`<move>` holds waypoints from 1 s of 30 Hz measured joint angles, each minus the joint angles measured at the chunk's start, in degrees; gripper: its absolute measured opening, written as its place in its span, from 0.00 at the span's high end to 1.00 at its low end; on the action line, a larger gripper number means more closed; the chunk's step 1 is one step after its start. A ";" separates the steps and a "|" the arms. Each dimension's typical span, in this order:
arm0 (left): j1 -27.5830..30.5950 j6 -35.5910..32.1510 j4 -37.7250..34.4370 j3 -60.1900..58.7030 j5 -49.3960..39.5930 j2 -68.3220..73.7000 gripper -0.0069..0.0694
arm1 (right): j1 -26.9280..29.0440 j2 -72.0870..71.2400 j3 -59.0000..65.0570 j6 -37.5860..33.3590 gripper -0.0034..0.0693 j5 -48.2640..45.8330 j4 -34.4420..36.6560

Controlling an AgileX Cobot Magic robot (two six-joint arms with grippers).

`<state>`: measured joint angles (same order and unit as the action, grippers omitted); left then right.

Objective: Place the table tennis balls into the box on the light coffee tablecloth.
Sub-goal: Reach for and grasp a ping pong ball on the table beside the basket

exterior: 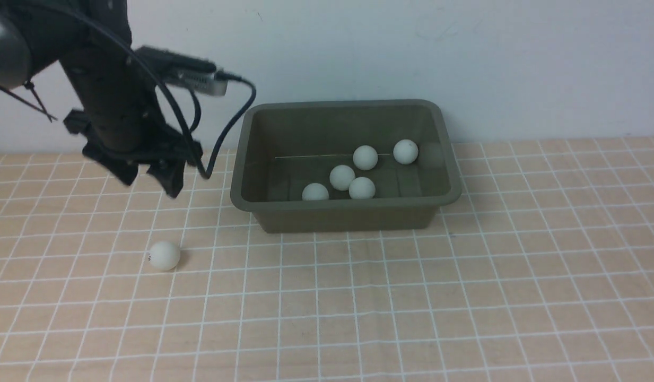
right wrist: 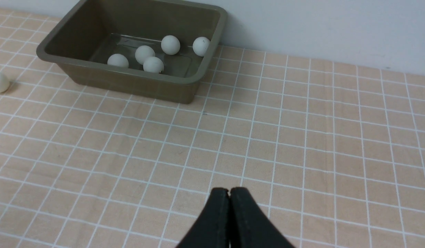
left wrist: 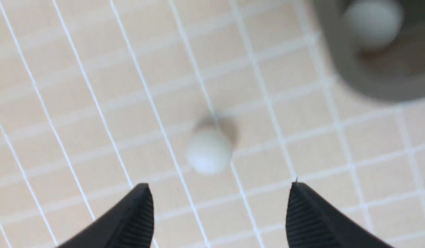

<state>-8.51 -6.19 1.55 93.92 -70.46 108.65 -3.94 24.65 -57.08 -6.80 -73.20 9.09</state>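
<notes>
Holding the left gripper [exterior: 150, 181] over the far left of the light coffee tablecloth [exterior: 316, 307], fingertips wide apart and pointing down, nothing between them. Judging by this pose, lining up for a pick. Just nearer the camera, on the cloth and well clear of both fingers, find the loose ball [exterior: 164, 255], white and unclaimed. Seen from the left wrist, located ahead of the space between the open fingers, not inside it.

Farther right, near the white wall [exterior: 544, 69], see the olive-green box [exterior: 340, 217], standing upright on the cloth. Inside, across the floor from left to right, count five white balls: one half-hidden by the near rim [exterior: 315, 192], two close together in the middle [exterior: 342, 177], one behind those, and one off toward the right wall. Probably close to finished, then, judging by just one visible ball outside.

At the bottom centre, in the right wrist view, find the right gripper [right wrist: 229, 193] closed to a narrow point, gripping nothing, well apart from the box. Likely not needed for this pick.

Next, bring the left fingers toward the camera, centre them around the ball, lower and close gently. Beware of nudging it off centre and sending it rolling. Then lift above the rim, carry right and release.
</notes>
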 joint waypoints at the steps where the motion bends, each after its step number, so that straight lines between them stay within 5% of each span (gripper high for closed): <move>1: 0.30 0.00 0.00 -3.75 0.72 0.00 0.35 | 0.00 0.00 0.00 -0.06 0.98 0.00 0.00; 12: 0.63 0.00 0.17 -14.44 16.77 0.00 0.35 | 0.00 0.00 0.00 -0.10 0.98 -0.39 1.55; 30: 0.63 0.00 1.77 -15.21 20.36 4.76 0.35 | 0.00 0.00 0.00 -0.16 0.98 -0.39 1.55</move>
<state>-7.89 -6.19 3.32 78.71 -50.10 113.40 -3.94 24.65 -57.08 -6.96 -73.60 10.64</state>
